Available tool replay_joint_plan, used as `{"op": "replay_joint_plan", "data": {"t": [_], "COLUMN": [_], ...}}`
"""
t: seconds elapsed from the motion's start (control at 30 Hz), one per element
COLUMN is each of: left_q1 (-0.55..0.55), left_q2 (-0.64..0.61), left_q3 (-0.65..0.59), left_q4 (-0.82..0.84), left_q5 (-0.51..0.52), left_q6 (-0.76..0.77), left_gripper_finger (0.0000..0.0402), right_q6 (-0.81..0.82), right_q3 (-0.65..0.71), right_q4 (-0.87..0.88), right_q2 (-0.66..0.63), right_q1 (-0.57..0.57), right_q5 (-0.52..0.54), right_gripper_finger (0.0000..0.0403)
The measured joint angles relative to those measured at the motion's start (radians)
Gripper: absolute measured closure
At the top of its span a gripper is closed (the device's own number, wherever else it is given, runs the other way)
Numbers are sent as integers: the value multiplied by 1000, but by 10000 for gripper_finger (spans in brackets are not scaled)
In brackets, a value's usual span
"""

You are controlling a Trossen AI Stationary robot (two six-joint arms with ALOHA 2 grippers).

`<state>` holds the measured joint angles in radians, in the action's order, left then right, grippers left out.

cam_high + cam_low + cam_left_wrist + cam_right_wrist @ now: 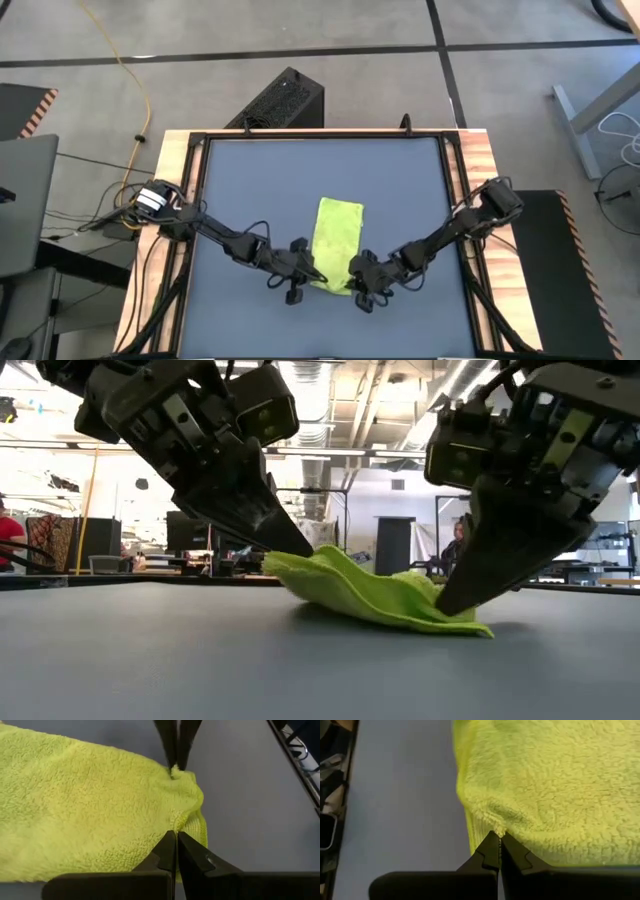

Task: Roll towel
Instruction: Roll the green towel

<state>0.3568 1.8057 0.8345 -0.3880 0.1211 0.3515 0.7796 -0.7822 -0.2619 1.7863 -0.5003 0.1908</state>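
— Both grippers, left gripper (318,276) and right gripper (352,279), pinch the towel (337,242) at its near corners, mid-table
— Soft, light, floppy; grip corners evenly or the roll skews

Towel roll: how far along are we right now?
Done: the towel lies folded into a narrow rectangle on the table. In hand: the left gripper and the right gripper are each shut on a near corner, with that end raised. Left: no roll is formed yet.

Grey floor (300,30) w/ dark seams — bright ceiling lights (470,375).
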Motion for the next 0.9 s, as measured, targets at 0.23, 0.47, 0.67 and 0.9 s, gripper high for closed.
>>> {"op": "replay_joint_plan", "data": {"t": [0.23, 0.47, 0.67, 0.9], "left_q1": [9, 10, 10, 10], "left_q2": [0, 0, 0, 0], "left_q3": [0, 0, 0, 0], "left_q4": [17, 24, 24, 29], "left_q5": [4, 12, 16, 17], "left_q6": [17, 20, 20, 20], "left_gripper_finger": [401, 401, 401, 401], "right_q6": [17, 9, 30, 45], "right_q3": [-8, -19, -22, -43], "right_q4": [5, -9, -13, -110], "right_q2": [3, 3, 7, 91], "right_q1": [-7, -17, -16, -7], "right_q5": [0, 0, -1, -42], "right_gripper_finger": [384, 384, 384, 385]}}
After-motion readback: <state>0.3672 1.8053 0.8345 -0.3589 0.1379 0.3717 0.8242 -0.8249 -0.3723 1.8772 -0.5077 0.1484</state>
